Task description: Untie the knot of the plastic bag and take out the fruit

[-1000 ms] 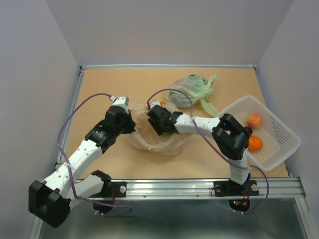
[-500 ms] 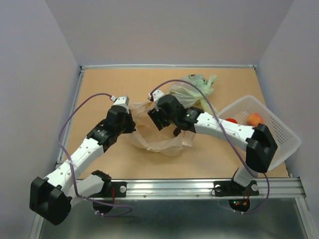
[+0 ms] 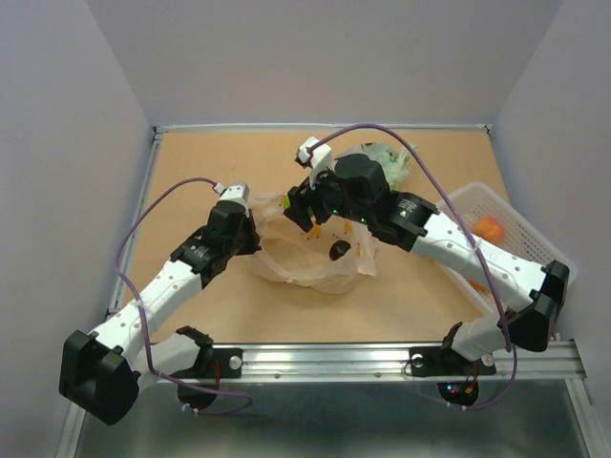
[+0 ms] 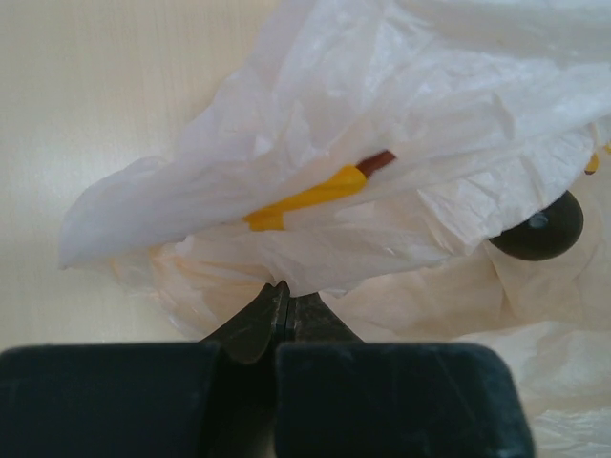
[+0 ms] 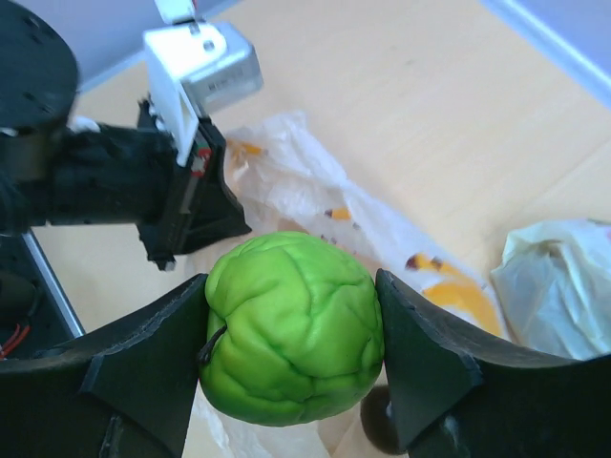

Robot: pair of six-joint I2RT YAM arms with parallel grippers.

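A pale green bag [image 3: 387,156] lies crumpled near the table's [image 3: 210,160] far edge. A white basket [image 3: 535,253] sits at right.

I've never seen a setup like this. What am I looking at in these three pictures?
A left arm and a right arm, both robots, are bolted to the near edge of a table. The wide picture looks down from above. The other two come from a camera on each wrist. The left gripper is pinched shut on a thin peach bag lying on the table. The right gripper holds a green fruit above that bag. Farther back lies a pale green bag. At the right is a white basket with an orange fruit inside.
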